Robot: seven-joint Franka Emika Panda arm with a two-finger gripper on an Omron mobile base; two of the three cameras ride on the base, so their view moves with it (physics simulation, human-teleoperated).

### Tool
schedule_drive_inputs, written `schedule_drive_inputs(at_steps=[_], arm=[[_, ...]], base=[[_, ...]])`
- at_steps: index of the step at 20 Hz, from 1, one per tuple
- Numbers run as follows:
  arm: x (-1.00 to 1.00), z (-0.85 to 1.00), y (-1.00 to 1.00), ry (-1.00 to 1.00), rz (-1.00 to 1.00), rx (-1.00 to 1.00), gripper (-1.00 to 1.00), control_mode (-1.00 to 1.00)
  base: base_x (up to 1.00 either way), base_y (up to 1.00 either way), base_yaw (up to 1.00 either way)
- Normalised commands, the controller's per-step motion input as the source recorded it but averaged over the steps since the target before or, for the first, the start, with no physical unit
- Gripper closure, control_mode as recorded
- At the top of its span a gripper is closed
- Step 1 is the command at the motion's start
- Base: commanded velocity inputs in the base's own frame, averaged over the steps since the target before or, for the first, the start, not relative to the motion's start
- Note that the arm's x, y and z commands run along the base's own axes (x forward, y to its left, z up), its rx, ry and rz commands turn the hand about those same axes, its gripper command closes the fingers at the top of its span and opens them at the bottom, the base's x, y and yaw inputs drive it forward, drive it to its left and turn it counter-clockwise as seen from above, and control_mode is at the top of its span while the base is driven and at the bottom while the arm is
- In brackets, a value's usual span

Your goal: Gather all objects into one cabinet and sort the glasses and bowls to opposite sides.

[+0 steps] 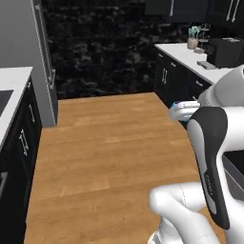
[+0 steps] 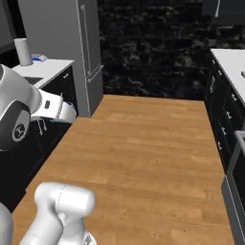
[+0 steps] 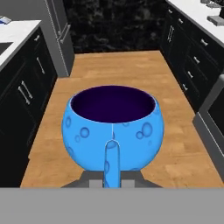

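- Wooden floor (image 1: 109,143) runs between two rows of dark cupboards with white counters; a black stone wall (image 2: 153,43) closes the far end.
- Gripper (image 3: 112,173), bottom centre of the hand view: shut on the blue mug (image 3: 113,127), with its handle on the near outer wall. Both fingers show, pinching the handle.
- Blue mug: held upright above the floor, dark inside facing up, filling the centre of the hand view. A sliver of blue shows at the hand at centre right of the left base view.
- Arm (image 1: 209,157): folded close to the base at lower right of the left base view, so the mug rides near the body during transit.
- Fridge (image 2: 72,48): tall grey unit at upper left of the right base view, next to the left counter (image 2: 45,69).
- Paper roll (image 2: 23,51): stands on that counter at far upper left.
- Right counter (image 1: 190,57): carries a utensil pot (image 1: 192,42) and a dark appliance (image 1: 224,51) at upper right of the left base view.
- Wall cabinets (image 1: 190,8): lower edges cross the top right of the left base view; which one is the target cannot be told.
- Step in hand, as judged: carrying the mug to the cabinet. Keep the rim level, hold the pinch firm, keep the arm tucked past counter edges, and set the mug on the cups' side, well apart from the bowls.
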Motion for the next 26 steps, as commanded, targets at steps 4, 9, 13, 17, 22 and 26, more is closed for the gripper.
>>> schedule_drive_inputs(at_steps=[4,9,13,17,22,26], arm=[[0.0,0.0,0.0,0.0,0.0,0.0,1.0,1.0],[0.0,0.0,0.0,0.0,0.0,0.0,1.0,1.0],[0.0,0.0,0.0,0.0,0.0,0.0,1.0,1.0],[0.0,0.0,0.0,0.0,0.0,0.0,1.0,1.0],[0.0,0.0,0.0,0.0,0.0,0.0,1.0,1.0],[0.0,0.0,0.0,0.0,0.0,0.0,1.0,1.0]], base=[[1.0,0.33,0.0],[1.0,0.44,0.0],[1.0,0.5,0.0],[1.0,0.47,0.0],[1.0,0.02,-0.09],[1.0,0.0,-0.09]])
